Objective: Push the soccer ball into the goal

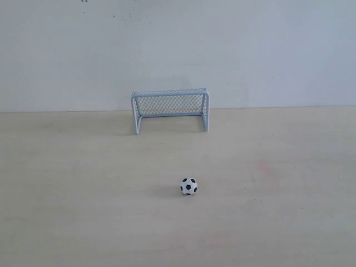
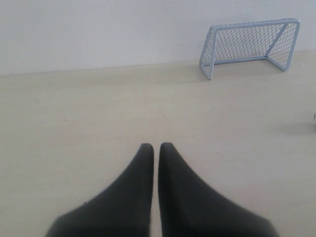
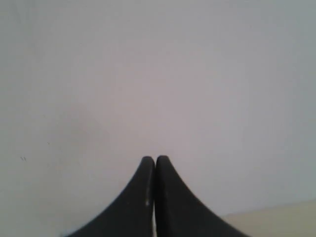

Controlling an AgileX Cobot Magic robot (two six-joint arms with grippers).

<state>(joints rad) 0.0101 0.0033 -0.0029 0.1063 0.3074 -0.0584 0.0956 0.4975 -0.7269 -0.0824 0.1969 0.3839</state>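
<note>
White-and-black soccer ball (image 1: 188, 186) sits apart from the goal (image 1: 170, 104) (mesh-netted).

**Left gripper** (image 2: 156, 146), foreground of the left wrist view: two matte black fingers (image 2: 131, 197). Each is broad at the base and curves inward along a concave outer edge to a narrow, rounded tip. The surfaces are smooth, and a thin pale seam runs between the pair.

**Right gripper** (image 3: 155, 159), foreground of the right wrist view: the same black, horn-shaped fingers (image 3: 177, 207), mirror images of one another. A small pale fleck shows on the inner edge of one finger.
</note>
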